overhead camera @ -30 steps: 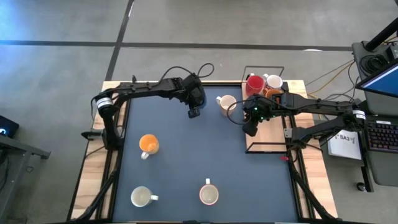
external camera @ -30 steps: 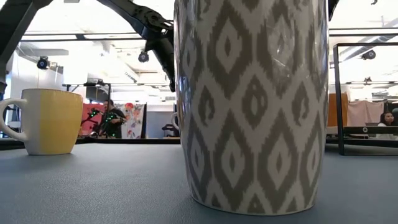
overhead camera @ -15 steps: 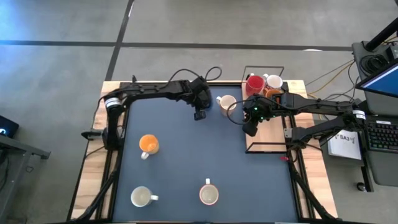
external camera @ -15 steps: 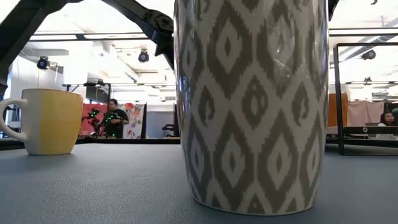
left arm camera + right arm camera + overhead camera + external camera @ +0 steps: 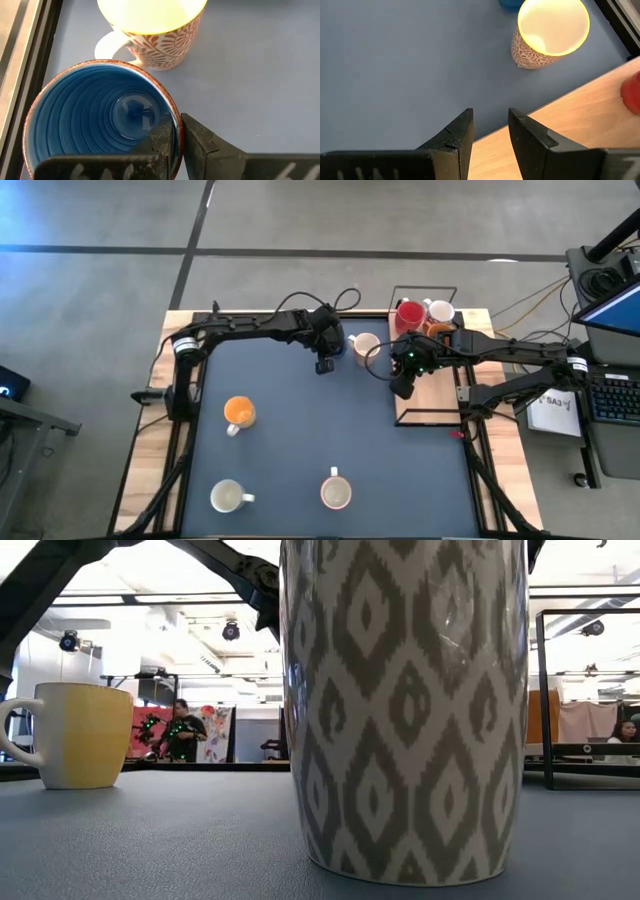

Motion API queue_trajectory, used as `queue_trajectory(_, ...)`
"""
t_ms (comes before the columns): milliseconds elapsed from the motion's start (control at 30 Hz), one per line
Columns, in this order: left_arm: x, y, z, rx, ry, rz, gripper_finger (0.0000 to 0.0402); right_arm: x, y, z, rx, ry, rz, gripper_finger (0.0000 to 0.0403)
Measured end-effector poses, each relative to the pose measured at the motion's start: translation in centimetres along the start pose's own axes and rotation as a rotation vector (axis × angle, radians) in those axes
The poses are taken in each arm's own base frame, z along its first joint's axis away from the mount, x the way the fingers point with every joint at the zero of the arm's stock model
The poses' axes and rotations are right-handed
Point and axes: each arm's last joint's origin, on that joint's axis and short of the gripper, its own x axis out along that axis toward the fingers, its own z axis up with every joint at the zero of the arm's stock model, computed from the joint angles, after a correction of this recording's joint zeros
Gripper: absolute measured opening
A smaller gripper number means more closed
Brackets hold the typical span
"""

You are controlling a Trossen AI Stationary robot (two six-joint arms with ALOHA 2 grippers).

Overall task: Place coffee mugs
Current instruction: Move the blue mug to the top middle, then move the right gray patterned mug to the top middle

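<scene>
The left hand (image 5: 172, 142) is clamped on the rim of the blue mug (image 5: 95, 120) at the far side of the tabletop (image 5: 300, 430), just left of a cream patterned mug (image 5: 364, 346). The right hand (image 5: 490, 132) hangs with fingers apart over the tabletop's right edge, holding nothing.

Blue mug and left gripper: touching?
Touching. In the left wrist view, the left gripper pinches the blue mug rim, one finger inside, one outside.
</scene>
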Motion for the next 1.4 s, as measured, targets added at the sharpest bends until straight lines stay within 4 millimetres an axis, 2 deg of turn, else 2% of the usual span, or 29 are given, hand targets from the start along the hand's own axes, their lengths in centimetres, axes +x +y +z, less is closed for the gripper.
queue_trajectory(400, 0.0, -0.1, 0.1, 0.003, -0.007, 0.001, 0.0014, 0.0, 0.0, 0.0, 0.001, 0.0, 0.0, 0.0112)
queue_trajectory(600, 0.8, -0.3, 0.0, 0.001, -0.005, -0.003, 0.0041, 0.0, 0.0, 0.0, 0.0, 0.0, 0.0, 0.0112)
queue_trajectory(833, 0.7, -0.2, 0.2, -0.021, -0.022, 0.001, 0.0066, 0.0, 0.0, 0.0, 0.0, 0.0, 0.0, 0.0112)
queue_trajectory(1200, -2.7, -1.5, 1.1, -0.064, -0.047, -0.007, 0.0092, 0.0, 0.0, 0.0, 0.0, -0.001, 0.0, 0.0112)
queue_trajectory(1333, -4.5, -2.8, 1.2, -0.114, -0.014, -0.033, 0.0093, 0.0, 0.0, 0.0, 0.0, -0.001, 0.001, 0.0112)
queue_trajectory(1400, -4.8, -3.9, 1.2, -0.147, 0.018, -0.044, 0.0094, 0.0, 0.0, 0.0, 0.0, -0.002, 0.001, 0.0112)
